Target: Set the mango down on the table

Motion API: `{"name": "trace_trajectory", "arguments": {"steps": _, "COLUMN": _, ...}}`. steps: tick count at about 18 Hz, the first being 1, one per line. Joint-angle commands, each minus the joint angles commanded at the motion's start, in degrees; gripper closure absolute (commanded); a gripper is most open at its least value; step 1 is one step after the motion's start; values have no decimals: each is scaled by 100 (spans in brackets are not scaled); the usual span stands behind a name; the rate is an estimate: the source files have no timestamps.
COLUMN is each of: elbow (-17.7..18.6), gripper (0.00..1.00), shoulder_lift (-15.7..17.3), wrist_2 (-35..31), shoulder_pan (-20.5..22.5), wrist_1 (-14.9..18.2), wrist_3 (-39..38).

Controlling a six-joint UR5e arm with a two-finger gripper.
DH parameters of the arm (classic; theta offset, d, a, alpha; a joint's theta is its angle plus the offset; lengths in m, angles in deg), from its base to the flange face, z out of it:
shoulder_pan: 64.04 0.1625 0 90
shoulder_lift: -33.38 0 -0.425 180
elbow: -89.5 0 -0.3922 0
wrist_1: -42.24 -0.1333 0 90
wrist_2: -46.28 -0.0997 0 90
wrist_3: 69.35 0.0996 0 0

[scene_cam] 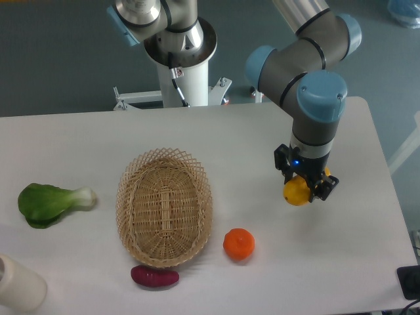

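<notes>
Fixed camera, looking down on the scene. The black two-finger tool [305,186] on the grey-and-blue arm hangs over the right part of the large white tabletop [79,141], closed around the smooth yellow oval mango [296,191]. Only the mango's lower left part shows below the fingers; an orange tip peeks out on the right side of the tool. The fruit is held well above the tabletop, not touching it.

Other things: oval woven wicker basket [164,207] mid-table, empty. Round orange tangerine-like fruit [239,243] just off the basket's lower right, near but apart from the mango. Dark red-purple oblong vegetable [155,276] just below the basket's front rim. Green leafy bok choy [49,202] at far left. Cream cylinder [18,283], partly cut off, at the bottom left corner.

Judgement: placing step is not yet near its end; lowering, then release, is likely what remains.

Risks:
- The mango is not yet down, so opening the tool now drops it; an oval smooth fruit would roll, maybe toward the tangerine-like fruit or the right edge of the tabletop, which is not far.
- Mango looks gripped off-centre, so it may tip or spin when the fingers part.
- Pushing down further once the fruit is touching could squash or squeeze it out sideways.
</notes>
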Motion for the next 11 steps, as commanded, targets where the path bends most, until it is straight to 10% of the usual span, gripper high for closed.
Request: {"name": "trace_trajectory", "arguments": {"steps": 11, "elbow": -44, "gripper": 59, "shoulder_lift": -9, "wrist_2": 0, "shoulder_pan": -9, "wrist_1": 9, "wrist_3": -35}}
